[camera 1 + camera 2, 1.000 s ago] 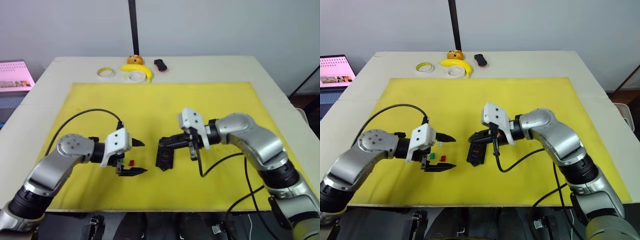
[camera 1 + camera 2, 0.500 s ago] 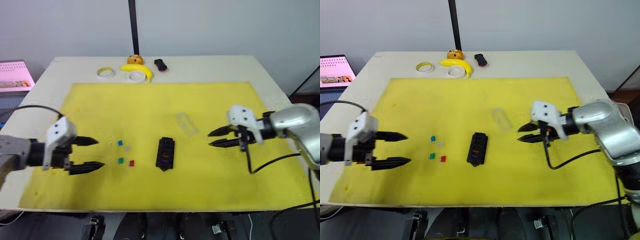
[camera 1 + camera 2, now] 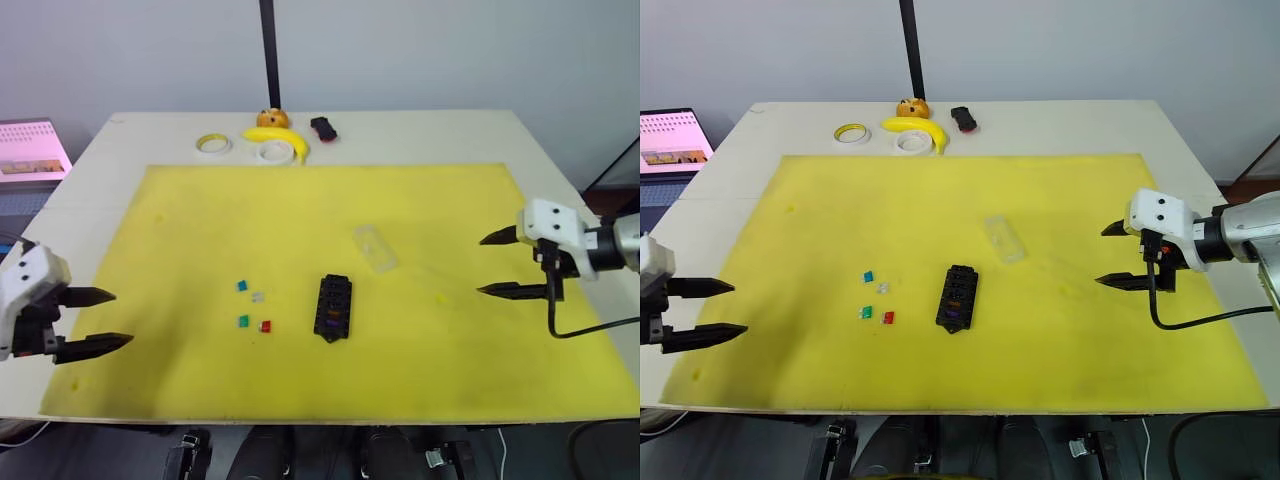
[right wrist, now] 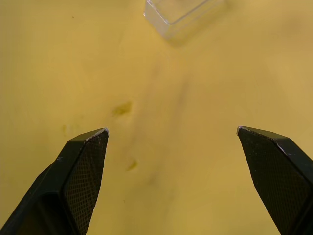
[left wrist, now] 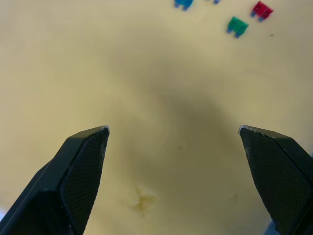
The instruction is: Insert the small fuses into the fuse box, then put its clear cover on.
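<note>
Left eye view: both arms have drawn back to the mat's edges, left gripper [image 3: 90, 320] and right gripper [image 3: 510, 264] spread empty. Small black slotted fuse box [image 3: 332, 307] lies mid-mat; four tiny coloured blade fuses [image 3: 252, 305] remain loose left of it, transparent rectangular cover [image 3: 374, 247] just above and right of the box, unfitted.

I see a matt yellow mat [image 3: 200, 210] with faint stains, lying on a smooth pale desk [image 3: 420, 135]. The fuse box [image 3: 332, 307] looks like dull black plastic, and the clear cover [image 3: 375, 247] like glossy see-through plastic. The small fuses [image 3: 252, 304] read as coloured translucent plastic. My left gripper [image 5: 173, 142] and right gripper [image 4: 172, 141] have black fingers [image 5: 80, 171] with a fine cross-hatched texture on their inner faces.
</note>
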Motion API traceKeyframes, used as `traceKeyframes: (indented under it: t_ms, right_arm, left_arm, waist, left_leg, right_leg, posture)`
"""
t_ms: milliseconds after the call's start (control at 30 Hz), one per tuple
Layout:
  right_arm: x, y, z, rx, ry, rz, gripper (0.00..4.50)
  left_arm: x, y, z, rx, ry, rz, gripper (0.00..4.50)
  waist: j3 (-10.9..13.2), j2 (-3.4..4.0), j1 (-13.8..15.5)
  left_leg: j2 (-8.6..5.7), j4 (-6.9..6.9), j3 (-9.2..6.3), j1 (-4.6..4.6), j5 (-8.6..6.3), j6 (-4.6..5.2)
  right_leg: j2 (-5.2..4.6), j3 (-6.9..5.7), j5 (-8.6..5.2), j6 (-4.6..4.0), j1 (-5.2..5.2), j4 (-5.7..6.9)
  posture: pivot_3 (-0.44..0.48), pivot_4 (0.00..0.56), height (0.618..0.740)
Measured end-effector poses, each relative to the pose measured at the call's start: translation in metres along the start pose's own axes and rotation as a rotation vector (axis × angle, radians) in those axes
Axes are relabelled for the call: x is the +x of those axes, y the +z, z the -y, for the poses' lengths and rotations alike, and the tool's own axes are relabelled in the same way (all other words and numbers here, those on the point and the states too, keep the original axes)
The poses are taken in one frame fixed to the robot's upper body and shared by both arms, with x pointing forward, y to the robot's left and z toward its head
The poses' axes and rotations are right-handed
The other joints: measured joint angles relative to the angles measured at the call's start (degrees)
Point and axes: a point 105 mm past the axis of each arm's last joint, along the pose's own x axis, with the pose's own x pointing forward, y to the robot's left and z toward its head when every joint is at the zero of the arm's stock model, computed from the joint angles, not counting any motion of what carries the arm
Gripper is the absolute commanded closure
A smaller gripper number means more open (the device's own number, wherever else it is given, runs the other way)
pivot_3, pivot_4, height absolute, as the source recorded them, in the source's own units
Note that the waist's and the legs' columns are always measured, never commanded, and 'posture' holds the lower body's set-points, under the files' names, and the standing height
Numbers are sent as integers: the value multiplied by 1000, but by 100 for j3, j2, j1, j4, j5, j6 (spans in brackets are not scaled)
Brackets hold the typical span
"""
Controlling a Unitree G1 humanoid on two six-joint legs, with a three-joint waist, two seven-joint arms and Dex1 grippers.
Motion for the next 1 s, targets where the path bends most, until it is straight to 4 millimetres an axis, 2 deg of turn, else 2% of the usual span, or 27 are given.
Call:
traceKeyframes:
  t_ms: [133,233,400,533,733,1000]
  right_arm:
    - [7,17,-2,-23,17,58,26]
    - [18,52,-9,-85,58,169,26]
    - [39,102,-33,-187,173,314,26]
    - [53,136,-56,-277,254,391,26]
    - [61,154,-68,-328,293,425,26]
    - [64,157,-70,-331,292,426,26]
  left_arm:
    - [17,10,4,19,-50,37,0]
    - [39,18,19,-41,-159,105,0]
    - [59,23,38,-240,-333,149,0]
    - [71,24,35,-508,-399,188,0]
    - [86,11,48,-826,-488,153,0]
    - [98,19,56,-975,-534,136,0]
  waist:
    - [0,9,-1]
    - [1,13,-36]
    - [1,11,-2]
    - [1,7,13]
    - [0,-7,7]
    - [0,-14,8]
  left_leg:
    - [-2,-12,8,-3,1,0]
    - [-2,-24,11,-4,3,-2]
    - [-4,-46,11,-12,7,-8]
    - [-6,-29,9,-15,10,-8]
    - [-5,-1,3,-15,10,-7]
    - [-6,23,-2,-15,9,-5]
  right_leg:
    - [-8,1,1,0,6,0]
    - [-7,0,5,8,-4,3]
    - [-1,-4,15,25,-22,5]
    - [9,-9,16,28,-18,15]
    - [17,-11,17,30,-14,39]
    - [17,-11,17,30,-6,52]
  posture:
    - [0,150,740]
    - [0,150,740]
    - [0,150,740]
    - [0,150,740]
    - [0,150,740]
    - [0,150,740]
